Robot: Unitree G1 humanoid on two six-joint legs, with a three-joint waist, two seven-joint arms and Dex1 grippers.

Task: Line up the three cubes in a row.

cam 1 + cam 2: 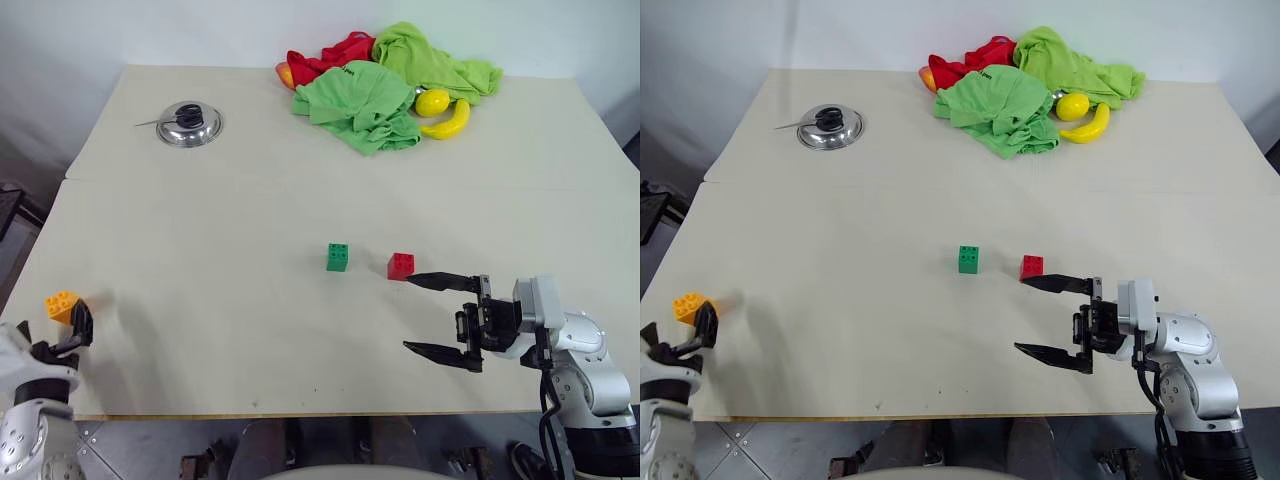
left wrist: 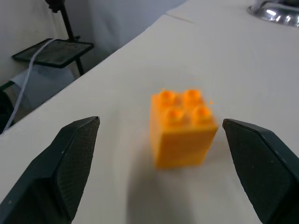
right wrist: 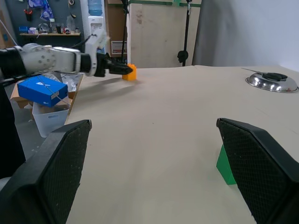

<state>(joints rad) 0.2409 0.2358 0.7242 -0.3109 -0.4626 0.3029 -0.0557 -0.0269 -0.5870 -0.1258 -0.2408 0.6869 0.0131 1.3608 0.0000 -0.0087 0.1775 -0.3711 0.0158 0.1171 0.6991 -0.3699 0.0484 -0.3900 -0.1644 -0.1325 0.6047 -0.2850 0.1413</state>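
Clearly, from the head camera's left eye, your odd one out is the orange cube [image 1: 61, 305], sitting near the table's [image 1: 200, 340] left front edge, well apart from the other two. The green cube [image 1: 338, 257] and the red cube [image 1: 400, 265] sit side by side near the middle, close to each other but not touching. Your left gripper [image 1: 72, 335] sits just beside the orange cube, on its near side, so that arm is plainly the nearer one to it.

From the right eye you get the same layout: the right gripper [image 1: 1052, 318] hangs over the table with its fingers spread wide and nothing between them, the upper finger's tip just beside the red cube.

From the left wrist, the orange cube lies straight ahead between the two black fingers [image 2: 70, 158], studs up, a little nearer one finger than the other. The fingers stand wide apart and neither touches it, so you have nothing gripped yet.

From the right wrist, you look across the table toward the left arm, with the orange cube at its fingertips in the distance and a corner of the green cube showing beside one spread finger.

Judging by this, your next move is to push the left gripper forward around the orange cube, close, then carry it rightward toward the green one.
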